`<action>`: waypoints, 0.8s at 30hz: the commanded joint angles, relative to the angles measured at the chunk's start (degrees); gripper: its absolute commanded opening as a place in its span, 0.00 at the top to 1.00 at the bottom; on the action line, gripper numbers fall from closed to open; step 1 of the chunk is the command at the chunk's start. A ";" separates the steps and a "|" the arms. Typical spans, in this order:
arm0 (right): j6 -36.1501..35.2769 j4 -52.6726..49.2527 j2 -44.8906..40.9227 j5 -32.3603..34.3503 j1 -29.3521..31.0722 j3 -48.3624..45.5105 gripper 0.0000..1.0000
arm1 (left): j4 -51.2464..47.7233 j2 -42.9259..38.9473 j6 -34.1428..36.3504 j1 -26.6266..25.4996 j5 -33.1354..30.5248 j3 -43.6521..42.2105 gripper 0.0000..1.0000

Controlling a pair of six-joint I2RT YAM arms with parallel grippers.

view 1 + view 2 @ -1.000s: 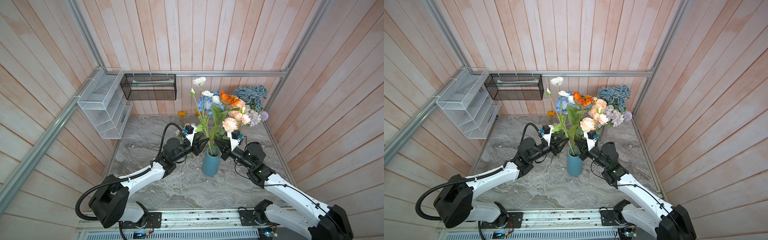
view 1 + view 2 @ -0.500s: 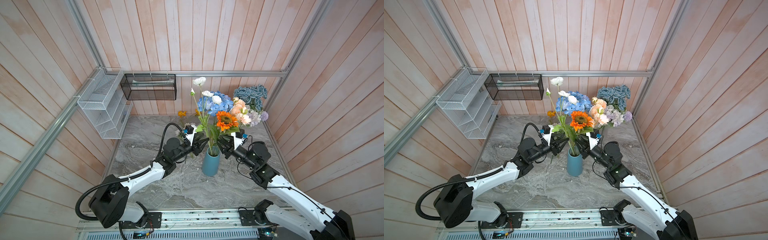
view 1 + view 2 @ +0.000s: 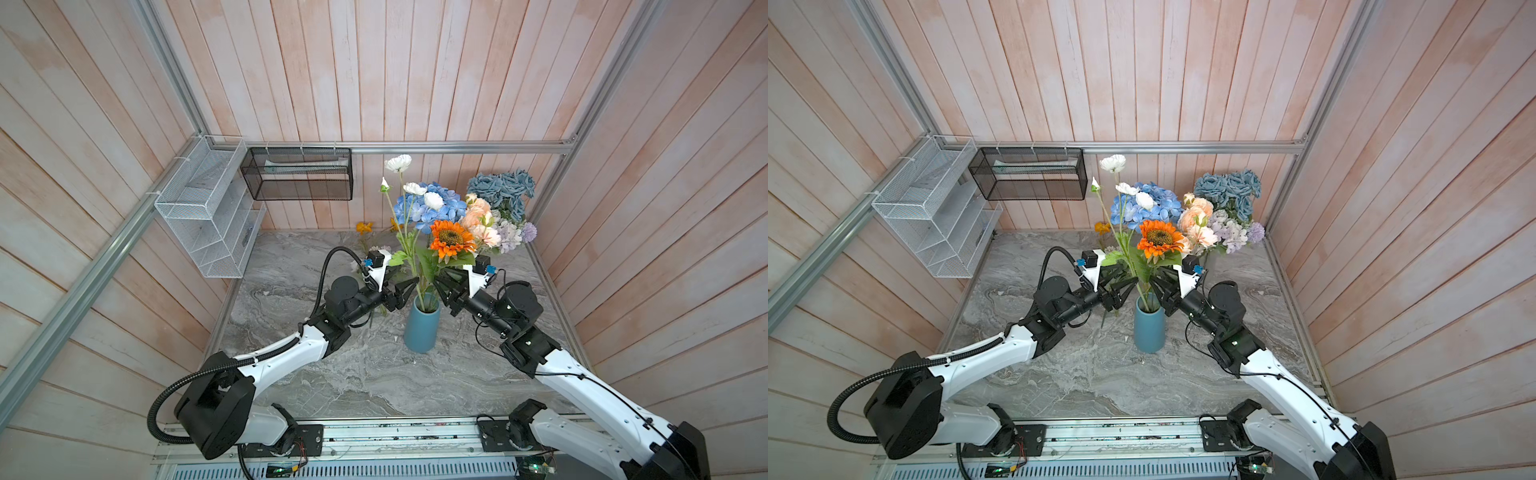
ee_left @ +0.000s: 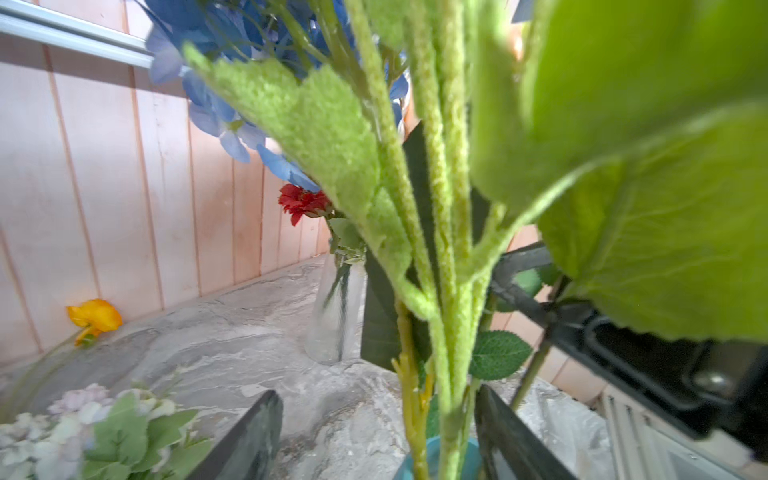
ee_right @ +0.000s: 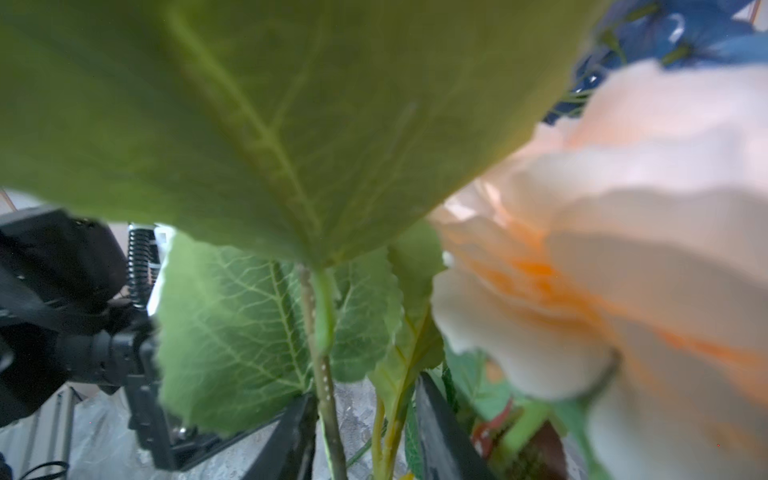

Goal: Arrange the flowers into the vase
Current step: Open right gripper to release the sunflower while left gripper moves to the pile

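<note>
The sunflower (image 3: 451, 237) stands in the blue vase (image 3: 422, 328), its stem running nearly straight up and its face turned up in both top views. The left gripper (image 4: 376, 392) is spread wide around the stems (image 4: 455, 257) just above the vase. The right gripper (image 5: 365, 386) is parted too, with stems loose in its gap. Only the left wrist view catches a red bloom (image 4: 303, 203) in a glass bottle (image 4: 336, 311) behind the vase.
</note>
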 commanded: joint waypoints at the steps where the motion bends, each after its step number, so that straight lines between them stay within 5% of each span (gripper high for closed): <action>1: 1.07 -4.01 -3.98 -0.40 -0.27 -0.78 0.55 | -2.35 -3.23 -0.77 0.81 -3.48 -2.46 0.16; 7: 1.89 -7.02 -11.78 0.35 -0.36 -2.39 0.45 | -7.21 -8.61 -2.64 2.82 -9.91 -8.52 0.15; 11: 1.20 -6.99 -15.28 2.58 -0.47 -2.44 0.41 | -13.92 -8.73 -3.11 3.97 -13.80 -9.63 0.25; 17: -0.18 -4.61 -16.74 7.14 -0.65 -2.82 0.39 | -24.08 -1.58 -3.65 4.09 -18.17 -6.62 0.46; 24: 0.18 -3.16 -14.71 5.93 -0.82 -2.74 0.37 | -30.05 8.15 -5.16 4.18 -18.43 -1.68 0.51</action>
